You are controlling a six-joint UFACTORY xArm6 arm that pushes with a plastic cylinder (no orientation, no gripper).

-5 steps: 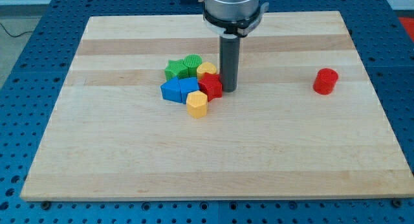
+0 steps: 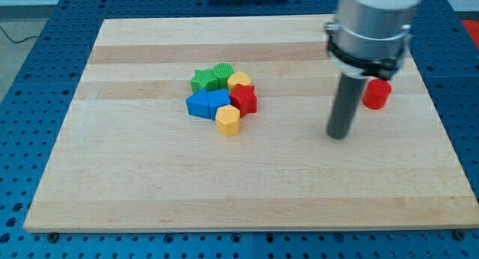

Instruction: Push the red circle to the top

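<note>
The red circle [image 2: 377, 94] is a short red cylinder near the board's right edge, standing alone. My tip [image 2: 338, 135] rests on the board below and to the left of it, a short gap apart, not touching. The arm's grey body above the rod hides part of the board's top right and touches the red circle's upper left in the view.
A tight cluster left of centre holds a green star [image 2: 200, 81], a green round block [image 2: 223, 73], a yellow heart [image 2: 239, 80], a red star-like block [image 2: 244, 100], blue blocks [image 2: 206, 104] and a yellow hexagon [image 2: 228, 120]. The wooden board [image 2: 150, 177] lies on a blue perforated table.
My tip has moved from beside the cluster's red block far to the right and slightly down, ending near the red circle. No block has moved.
</note>
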